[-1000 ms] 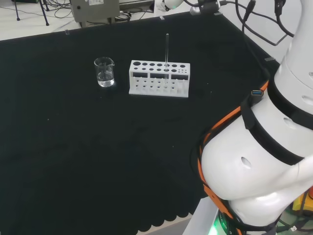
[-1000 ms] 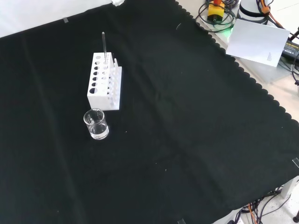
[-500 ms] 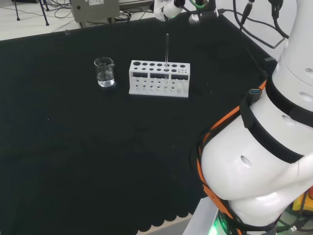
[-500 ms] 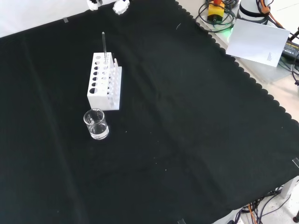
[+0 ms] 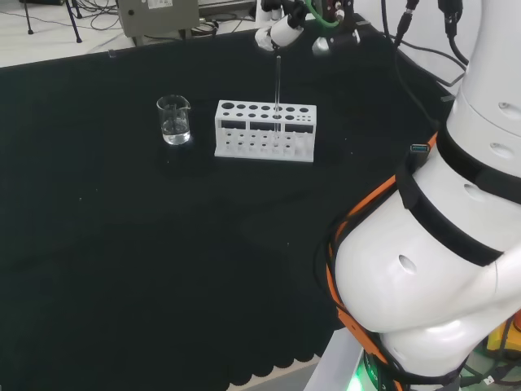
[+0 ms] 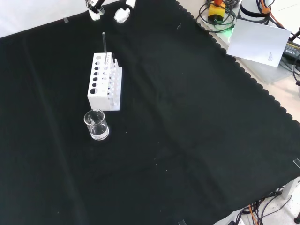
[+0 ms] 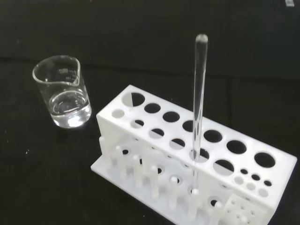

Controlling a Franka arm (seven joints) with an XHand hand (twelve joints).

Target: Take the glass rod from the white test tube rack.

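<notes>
Fingertips of the hand [image 6: 123,14] have pushed further into the front view from its top edge than half a second ago, when only two small white tips showed there; a second ago only one showed. In the head view the hand [image 5: 281,28] likewise sits lower and closer to the top of the glass rod [image 5: 277,98] than before. Judging from this, the approach is under way and the grasp has not begun.

The fingers look spread, two white tips standing apart with a gap between them, and they hold nothing. In the head view one tip appears just beside the rod's upper end, though contact cannot be confirmed.

The glass rod [image 6: 105,47] stands upright in a hole of the white test tube rack [image 6: 104,84], unmoved across the pictures. The wrist view shows the rod [image 7: 198,108] passing through a middle hole of the rack [image 7: 187,154] with its foot on the base.

A small glass beaker [image 7: 63,91] with a little clear liquid stands near one end of the rack, apart from it, on the black cloth of the bench [image 6: 197,140].
</notes>
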